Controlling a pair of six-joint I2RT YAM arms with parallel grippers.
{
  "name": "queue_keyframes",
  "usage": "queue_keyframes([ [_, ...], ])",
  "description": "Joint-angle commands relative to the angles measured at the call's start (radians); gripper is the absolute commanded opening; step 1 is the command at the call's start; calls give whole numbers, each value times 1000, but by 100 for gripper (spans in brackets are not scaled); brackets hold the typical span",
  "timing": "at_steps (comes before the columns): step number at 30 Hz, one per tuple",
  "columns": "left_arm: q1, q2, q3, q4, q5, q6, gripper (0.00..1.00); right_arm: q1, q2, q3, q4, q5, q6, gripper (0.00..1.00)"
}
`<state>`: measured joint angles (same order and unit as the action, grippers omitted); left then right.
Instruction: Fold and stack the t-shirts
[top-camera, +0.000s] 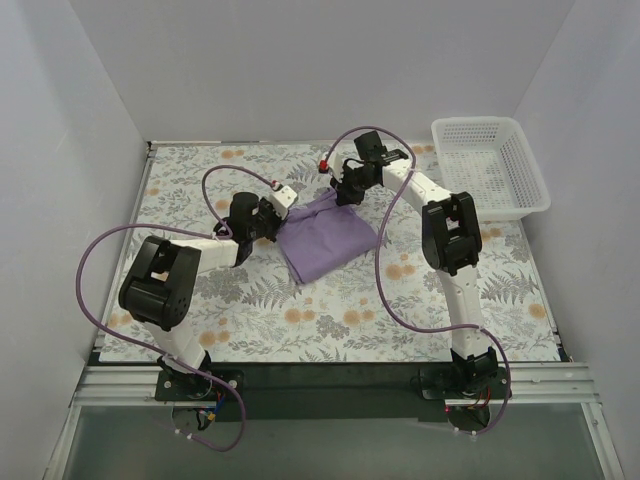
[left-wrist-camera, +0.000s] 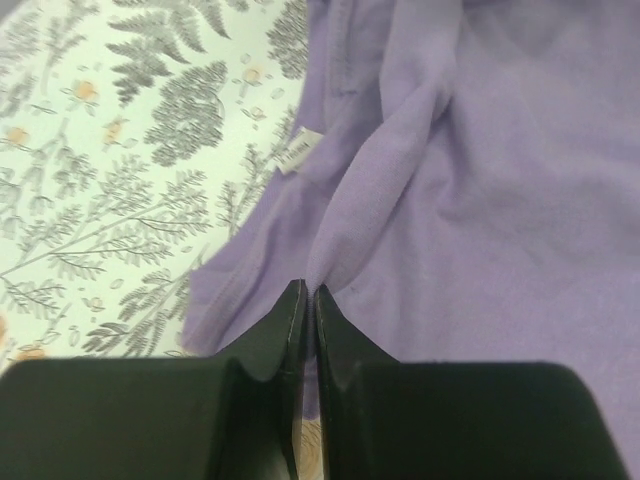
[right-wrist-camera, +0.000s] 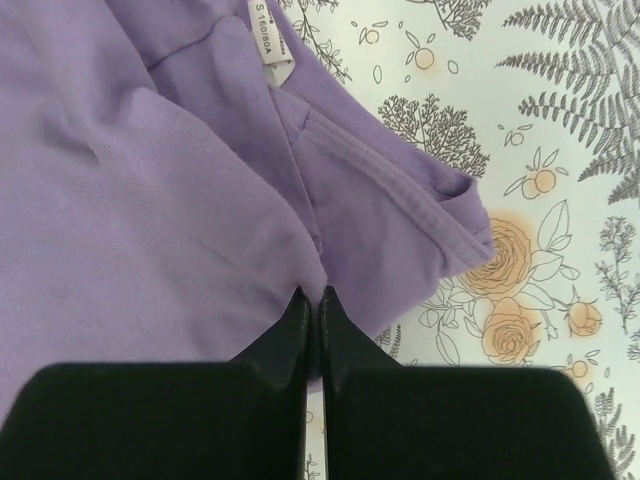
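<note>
Left gripper (left-wrist-camera: 302, 292): fingers pressed together, a thin ridge of lavender cloth caught at the tips. The pleat runs up and away from them, so the cloth looks taut there. Right gripper (right-wrist-camera: 312, 296): fingers likewise clenched, a crease of the same cloth converging on the tips. Judgement: both are grasping the shirt (top-camera: 325, 238), one pinch each.

Pinch sites: the left one sits on the shirt's left edge, the right one on its far edge, near the neck. The white label (right-wrist-camera: 266, 40) lies just beyond the right fingers and also shows in the left wrist view. Two grips set apart on neighbouring edges look chosen to carry one flap evenly, so that it lands flat rather than bunched. Whether each has the top layer alone or several, I cannot tell.

Shirt: mid-table, a compact lopsided block rather than spread out; sleeves not made out from above. A stitched hem (right-wrist-camera: 400, 185) with a curled corner lies to the right of the right fingers, on the table. Judged mid-fold. Only one shirt in view, no stack.

Surface: table (top-camera: 350, 320), top printed with grey ferns and orange flowers on a pale ground; matte, probably grippy enough to drag on cotton. White lattice basket (top-camera: 490, 165) at the far right corner, well apart from the shirt.

Room: plain white walls (top-camera: 320, 70) on three sides, even light
</note>
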<state>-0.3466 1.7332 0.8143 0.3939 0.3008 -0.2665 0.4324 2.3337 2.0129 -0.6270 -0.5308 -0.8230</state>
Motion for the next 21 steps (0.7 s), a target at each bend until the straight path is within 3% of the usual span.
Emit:
queue_keyframes([
  [1,1,-47,-16,141,-75,0,0,-1,-48,-20,121,-11,82,1],
  [10,11,-54,-20,221,-143,7,0,-3,-93,-75,320,-2,191,1],
  [15,27,3,14,247,-193,0,0,-1,-19,32,378,38,280,1],
  [21,43,100,72,238,-287,-7,0,28,94,116,484,209,355,1],
])
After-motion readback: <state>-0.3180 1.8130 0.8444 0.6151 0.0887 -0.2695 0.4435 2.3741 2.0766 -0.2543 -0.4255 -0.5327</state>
